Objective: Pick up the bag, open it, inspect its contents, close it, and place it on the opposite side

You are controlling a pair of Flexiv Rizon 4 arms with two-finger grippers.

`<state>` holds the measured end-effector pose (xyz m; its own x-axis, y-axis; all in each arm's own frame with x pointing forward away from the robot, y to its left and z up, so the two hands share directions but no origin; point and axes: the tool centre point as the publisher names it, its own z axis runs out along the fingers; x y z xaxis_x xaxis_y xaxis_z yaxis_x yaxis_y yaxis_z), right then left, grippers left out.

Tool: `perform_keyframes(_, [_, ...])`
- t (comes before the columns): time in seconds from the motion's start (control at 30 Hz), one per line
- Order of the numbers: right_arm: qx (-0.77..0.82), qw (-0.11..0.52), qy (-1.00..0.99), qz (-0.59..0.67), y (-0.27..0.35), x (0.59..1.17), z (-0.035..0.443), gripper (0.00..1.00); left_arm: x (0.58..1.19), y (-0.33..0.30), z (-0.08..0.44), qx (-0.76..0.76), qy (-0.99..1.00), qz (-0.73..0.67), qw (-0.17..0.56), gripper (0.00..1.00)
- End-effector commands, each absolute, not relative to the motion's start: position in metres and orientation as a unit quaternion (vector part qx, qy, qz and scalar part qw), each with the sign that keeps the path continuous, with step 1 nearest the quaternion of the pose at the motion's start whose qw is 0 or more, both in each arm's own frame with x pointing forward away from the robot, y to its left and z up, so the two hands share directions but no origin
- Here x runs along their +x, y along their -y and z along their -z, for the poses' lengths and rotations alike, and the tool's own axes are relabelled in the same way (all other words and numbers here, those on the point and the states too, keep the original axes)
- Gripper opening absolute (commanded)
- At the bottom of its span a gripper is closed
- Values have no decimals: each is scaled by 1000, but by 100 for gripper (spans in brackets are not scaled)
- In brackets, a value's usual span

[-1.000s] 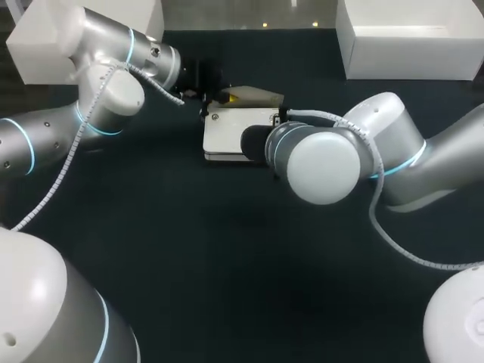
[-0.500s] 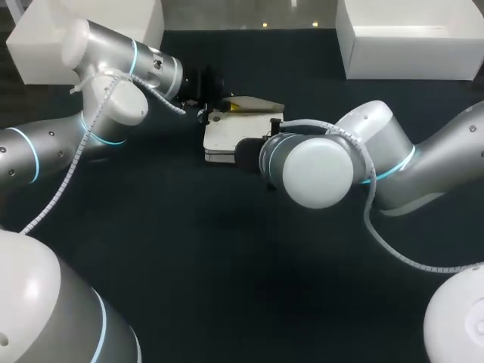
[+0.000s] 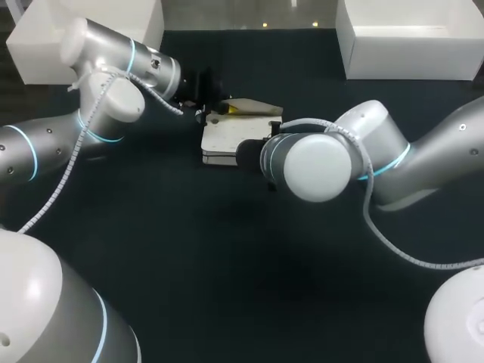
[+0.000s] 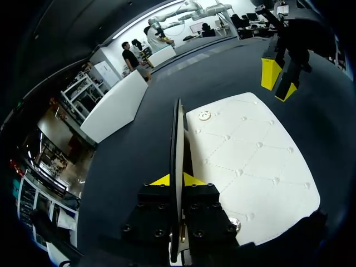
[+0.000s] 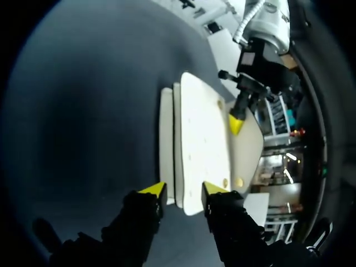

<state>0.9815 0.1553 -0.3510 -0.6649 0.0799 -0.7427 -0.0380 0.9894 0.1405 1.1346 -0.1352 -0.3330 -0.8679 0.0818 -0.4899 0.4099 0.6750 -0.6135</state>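
Left gripper (image 4: 177,181) clenches the flap (image 4: 177,130) of the white bag (image 4: 245,167); right gripper (image 5: 184,190), released, straddles its 3 o'clock edge.

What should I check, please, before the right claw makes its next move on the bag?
1. Left claw shut on the flap: ok, the flap stands edge-on between its fingers.
2. Flap raised off the bag: ok.
3. Right claw open: ok, its fingers are apart.
4. Right claw touching the bag: cannot tell; the bag's end lies just ahead, between its fingers.
5. Bag lying flat on the table: ok.
6. Contents in sight: not ok; no view looks inside.
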Motion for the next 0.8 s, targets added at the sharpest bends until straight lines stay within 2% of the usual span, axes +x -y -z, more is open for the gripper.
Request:
perform_keyframes(0.03, [12,479,-873,-90,-154,991,367,37,1136,134,334,141,-888,382,214,0])
perform_keyframes(0.5, [24,482,-871,-90,-152,1005,373,25,1135,134,335,147,-887,387,206,0])
perform_keyframes(0.67, [28,482,-871,-91,-153,1007,373,18,1135,135,336,148,-887,388,204,0])
perform_keyframes(0.8, [31,483,-870,-92,-152,1008,373,16,1135,135,336,149,-886,390,201,0])
